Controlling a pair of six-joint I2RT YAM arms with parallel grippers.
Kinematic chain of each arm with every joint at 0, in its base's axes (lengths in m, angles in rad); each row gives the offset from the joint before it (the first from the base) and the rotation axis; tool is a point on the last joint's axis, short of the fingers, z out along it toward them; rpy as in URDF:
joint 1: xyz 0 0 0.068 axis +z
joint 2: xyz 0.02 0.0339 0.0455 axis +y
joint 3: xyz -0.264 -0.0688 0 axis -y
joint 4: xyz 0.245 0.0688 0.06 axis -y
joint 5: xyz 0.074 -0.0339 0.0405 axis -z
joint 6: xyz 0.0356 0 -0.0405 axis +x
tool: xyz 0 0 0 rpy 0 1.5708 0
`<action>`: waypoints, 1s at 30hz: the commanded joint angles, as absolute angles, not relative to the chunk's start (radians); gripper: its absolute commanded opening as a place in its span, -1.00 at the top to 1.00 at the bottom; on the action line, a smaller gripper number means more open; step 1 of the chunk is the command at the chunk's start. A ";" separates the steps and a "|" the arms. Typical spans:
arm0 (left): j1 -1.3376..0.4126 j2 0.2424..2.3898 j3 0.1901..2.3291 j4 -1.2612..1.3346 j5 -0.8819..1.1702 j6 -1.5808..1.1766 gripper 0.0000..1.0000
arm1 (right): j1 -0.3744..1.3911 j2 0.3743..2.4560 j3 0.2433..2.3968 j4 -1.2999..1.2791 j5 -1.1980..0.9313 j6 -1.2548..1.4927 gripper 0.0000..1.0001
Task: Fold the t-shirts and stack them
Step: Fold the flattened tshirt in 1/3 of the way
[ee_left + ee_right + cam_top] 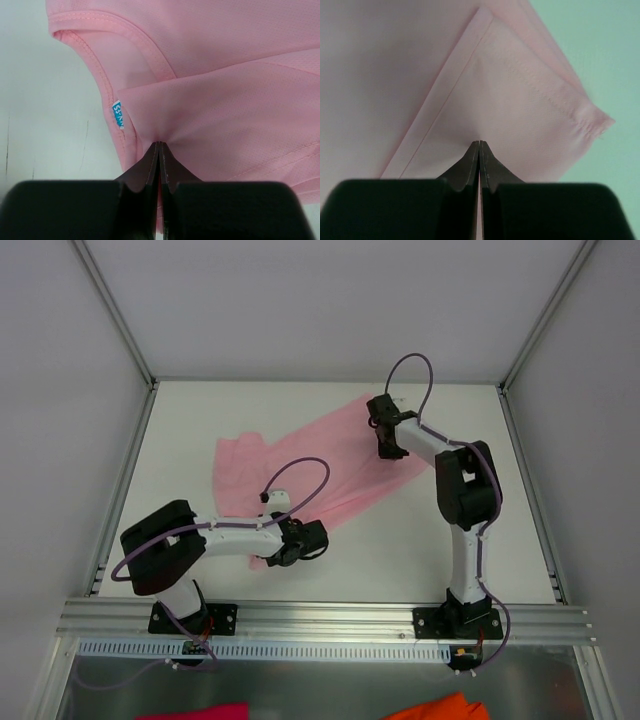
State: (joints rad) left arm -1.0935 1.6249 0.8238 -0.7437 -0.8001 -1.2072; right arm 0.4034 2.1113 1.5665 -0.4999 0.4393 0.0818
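The plain light pink short-sleeved cloth t-shirt (340, 440) lies rumpled across the middle of the white worktop (200, 410), drawn out from about 7 o'clock to 1 o'clock in the top view. It is judged thin, light and limp. It will sag and slide rather than keep a shape, so it is best taken at stitched edges, where doubled cloth gives purchase.

The left tool (158, 145) is seen pinched fully together on a fold of cloth just beside the ribbed collar (135, 37), with the small blue-printed neck label (117, 114) at 10 o'clock of its tips. The right tool (479, 144) is likewise closed tight on a layered, hemmed corner at the shirt's 1 o'clock end.

A magenta cloth scrap (200, 712) and an orange cloth scrap (440, 708) are seen below the metal rail (330, 615) at 6 o'clock, well apart from the shirt.
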 commanded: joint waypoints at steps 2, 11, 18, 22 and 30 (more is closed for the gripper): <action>-1.112 1.624 0.841 -0.764 -0.821 -1.218 1.00 | 0.391 2.102 1.626 -0.509 0.509 0.040 0.98; -1.131 1.698 0.873 -0.743 -0.810 -1.206 1.00 | 0.394 1.906 1.537 -0.402 0.508 0.018 0.99; -1.091 1.770 0.931 -0.874 -0.796 -1.341 1.00 | 0.403 1.688 1.431 -0.394 0.529 0.023 0.98; -0.974 1.724 0.823 -0.581 -0.642 -1.134 1.00 | 0.411 1.548 1.361 -0.396 0.544 0.032 0.98; -0.786 1.621 0.733 -0.364 -0.540 -1.019 1.00 | 0.436 1.326 1.276 -0.400 0.537 0.037 0.96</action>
